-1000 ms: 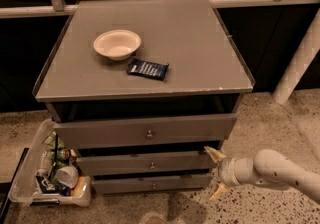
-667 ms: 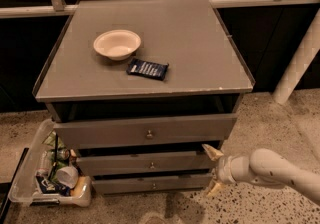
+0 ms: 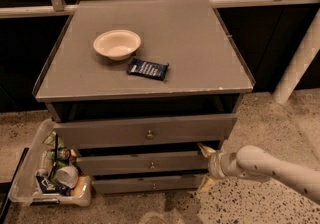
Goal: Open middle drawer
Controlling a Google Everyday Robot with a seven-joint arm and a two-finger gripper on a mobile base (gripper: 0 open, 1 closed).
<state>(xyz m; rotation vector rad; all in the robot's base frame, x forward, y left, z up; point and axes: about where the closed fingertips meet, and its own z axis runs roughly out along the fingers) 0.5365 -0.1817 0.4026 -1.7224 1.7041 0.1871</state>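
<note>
Claw (image 3: 205,167) edged left | spread open, gripping nothing | beside middle drawer (image 3: 135,163) right edge | bin (image 3: 23,182) far left

Dim, warm light from above. Desk (image 3: 200,43) top evenly lit, faint sheen around white bowl (image 3: 117,44). Deep shadow under top and between drawer fronts. Background behind rail near black. Pale gripper (image 3: 206,167), jaws apart, at right end of middle drawer (image 3: 140,164), catches light.
</note>
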